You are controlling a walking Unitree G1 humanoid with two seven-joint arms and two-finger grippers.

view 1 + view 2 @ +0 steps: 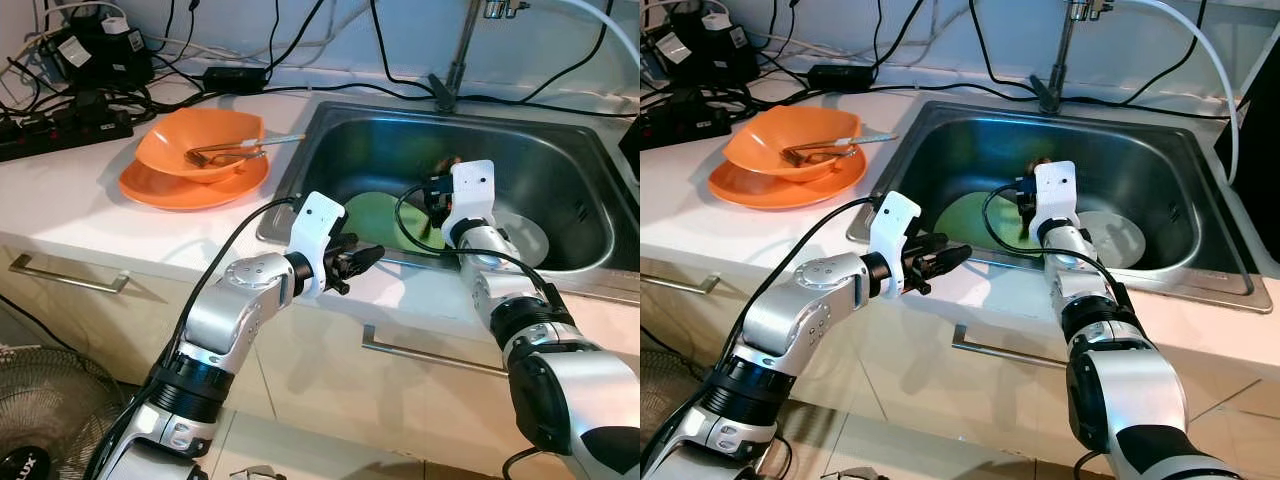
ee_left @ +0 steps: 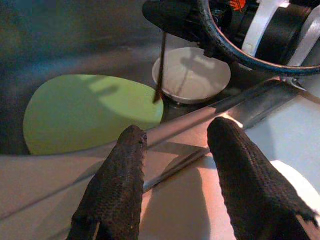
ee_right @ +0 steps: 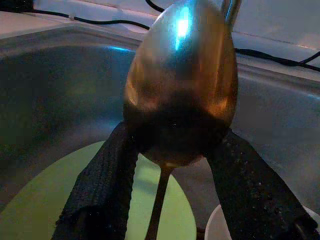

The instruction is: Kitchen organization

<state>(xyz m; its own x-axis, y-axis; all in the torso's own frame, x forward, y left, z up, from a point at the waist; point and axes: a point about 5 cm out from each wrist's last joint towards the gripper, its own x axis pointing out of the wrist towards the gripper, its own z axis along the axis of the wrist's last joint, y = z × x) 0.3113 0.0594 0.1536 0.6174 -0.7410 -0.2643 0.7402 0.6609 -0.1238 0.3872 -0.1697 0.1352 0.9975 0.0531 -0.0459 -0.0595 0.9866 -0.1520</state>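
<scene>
Spoon [image 3: 180, 85] in right claw [image 3: 175, 195]; fan [image 1: 40, 420] label "LUX"

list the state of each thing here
spoon: gripped by right tool, over the sink
left tool: open, empty, at sink's front edge
green plate: flat in sink
white dish: in sink beside plate
orange bowl: stacked on orange plate, utensils inside

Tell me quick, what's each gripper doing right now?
Left gripper: open, holding nothing, at the sink's front edge.
Right gripper: shut on a spoon, over the green plate.
</scene>
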